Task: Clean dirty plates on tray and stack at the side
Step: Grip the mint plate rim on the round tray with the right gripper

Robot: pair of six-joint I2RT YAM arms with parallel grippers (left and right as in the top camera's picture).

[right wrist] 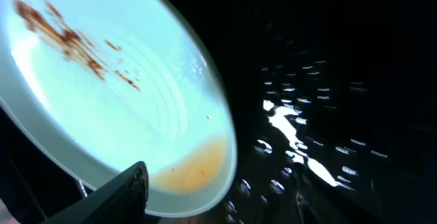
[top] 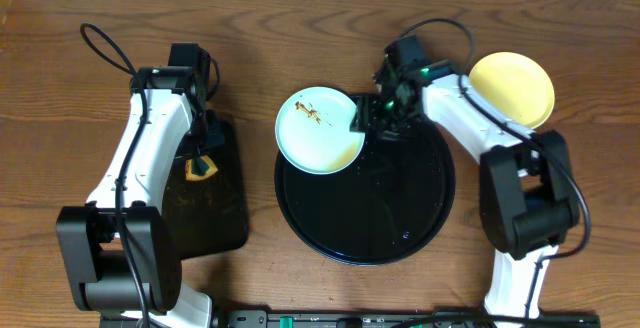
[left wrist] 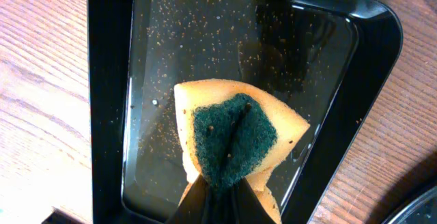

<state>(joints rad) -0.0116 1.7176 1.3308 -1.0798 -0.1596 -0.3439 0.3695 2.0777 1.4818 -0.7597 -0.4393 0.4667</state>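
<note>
1. black and glossy, the round tray is seen at the middle of the table.
2. a mint plate is laid across the tray's far-left rim, partly over the tray and partly past it; brown smears are seen on its far side and an orange-brown patch at the edge over the tray.
3. the plate's right edge is met by the right gripper; in the wrist view one dark finger is seen against the rim, but the plate is not pinched; the jaws merely stand about it.
4. a yellow plate is set on the wood, off the tray, at the far right.
5. a sponge, yellow with a green pad, is held folded in the tightly closed left gripper.
6. the sponge is held above a rectangular tray, left of the round one, whose floor is dotted with fine specks.
</note>
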